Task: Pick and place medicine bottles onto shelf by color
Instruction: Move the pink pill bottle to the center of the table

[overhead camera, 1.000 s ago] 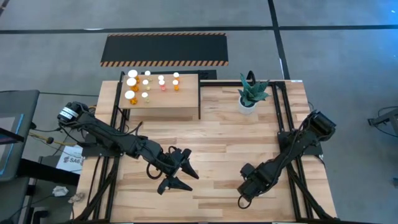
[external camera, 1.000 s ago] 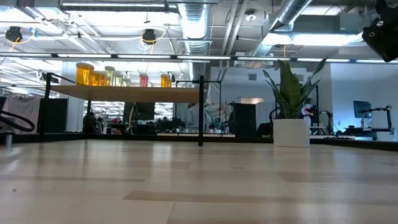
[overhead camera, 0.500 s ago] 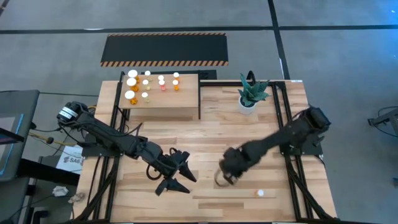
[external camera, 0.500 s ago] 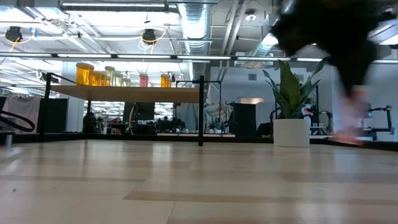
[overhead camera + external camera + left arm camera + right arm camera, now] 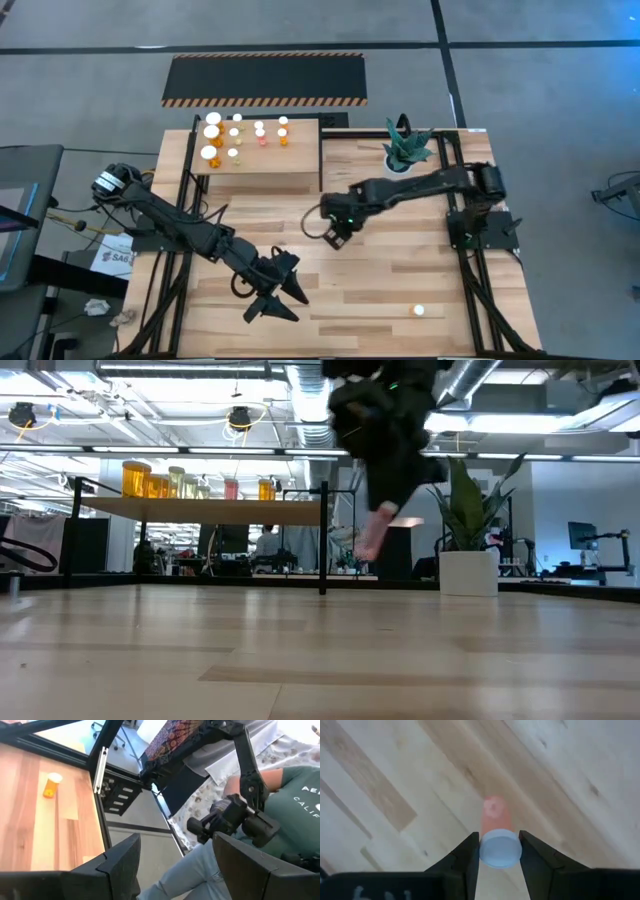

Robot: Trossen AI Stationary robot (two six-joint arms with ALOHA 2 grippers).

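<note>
My right gripper [image 5: 335,237] hangs over the middle of the table, shut on a small pinkish-red medicine bottle [image 5: 495,818] with a white cap; the low view shows that bottle [image 5: 372,532] well above the tabletop. The shelf [image 5: 285,170] stands at the far left with several white-capped bottles [image 5: 238,137] upright on its top. One orange bottle [image 5: 419,311] rests on the table near the front right, also seen in the left wrist view [image 5: 51,785]. My left gripper [image 5: 274,296] is open near the front edge, holding nothing. My right gripper pinches the bottle's white cap [image 5: 500,848] between its two fingers, one on each side. The fingers point steeply down from above. The bottle hangs below them, bottom end toward the table, lifted clear of it.
A white pot with a green plant [image 5: 402,153] stands at the far right of the table. A black mat with orange-striped edges [image 5: 265,78] lies on the floor beyond the shelf. A seated person [image 5: 280,795] shows past the table's edge in the left wrist view.
My right gripper has swept from the table's near right corner toward its middle and the far edge, rising and turning as it went, with the pinkish-red bottle in its fingers. The orange bottle stayed on the table where the gripper had been.
</note>
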